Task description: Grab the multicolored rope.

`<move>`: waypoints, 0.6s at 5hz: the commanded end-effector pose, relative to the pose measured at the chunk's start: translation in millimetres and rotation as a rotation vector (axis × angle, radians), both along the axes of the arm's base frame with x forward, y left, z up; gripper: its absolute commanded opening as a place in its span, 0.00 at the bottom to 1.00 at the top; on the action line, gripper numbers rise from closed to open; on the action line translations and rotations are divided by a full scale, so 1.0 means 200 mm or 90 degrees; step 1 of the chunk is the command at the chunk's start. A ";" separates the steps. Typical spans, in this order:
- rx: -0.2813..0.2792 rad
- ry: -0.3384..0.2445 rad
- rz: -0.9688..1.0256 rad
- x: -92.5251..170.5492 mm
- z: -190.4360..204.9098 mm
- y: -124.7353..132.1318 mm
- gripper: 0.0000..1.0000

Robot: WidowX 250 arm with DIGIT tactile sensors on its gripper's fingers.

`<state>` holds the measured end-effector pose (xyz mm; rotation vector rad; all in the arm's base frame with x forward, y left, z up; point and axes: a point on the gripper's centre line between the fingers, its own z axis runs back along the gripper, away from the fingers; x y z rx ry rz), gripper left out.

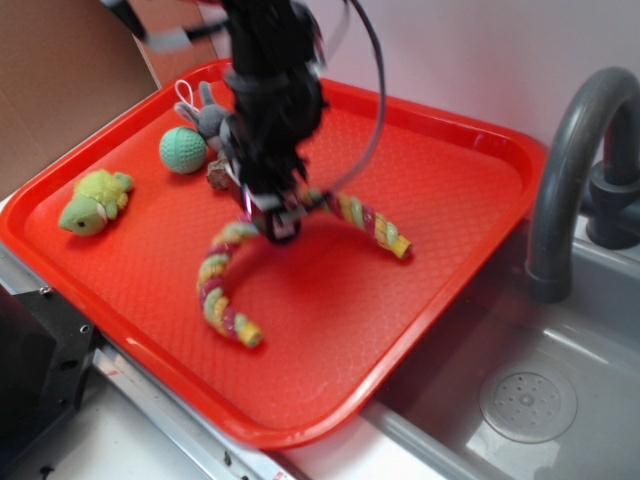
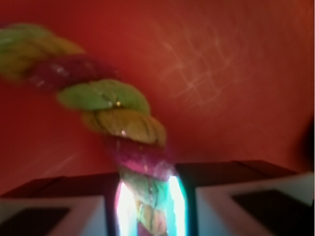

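A: Exterior view: black tool [image 1: 278, 222] pointing down at the middle of the multicolored rope [image 1: 222, 290], over a red tray [image 1: 450, 190].

B: Closed or apart?

A: Clamped on the rope. Wrist view: twisted strands [image 2: 118, 118] of green, yellow and maroon pinched between the two fingers [image 2: 74, 211], running up and away to the left over the red surface.

B: And the rest of the rope?

A: Curved in an arc either side of the tool. One end down and left of it, the other out to the right, both over the tray; cannot tell whether lifted or lying flat.

B: Anything else nearby?

A: Teal knitted ball [image 1: 183, 150] up and left of the tool. Green plush turtle [image 1: 95, 201] farther left, well apart. Small grey plush [image 1: 207, 117] just beside the ball. Grey faucet [image 1: 570, 170] and sink [image 1: 530, 400] off to the right, beyond the tray edge.
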<state>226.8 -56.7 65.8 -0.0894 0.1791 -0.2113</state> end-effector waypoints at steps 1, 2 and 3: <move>-0.066 -0.258 0.064 -0.11 0.54 0.23 0.00; -0.086 -0.278 0.036 -0.12 0.79 0.21 0.00; -0.089 -0.237 -0.040 -0.06 0.72 0.17 0.00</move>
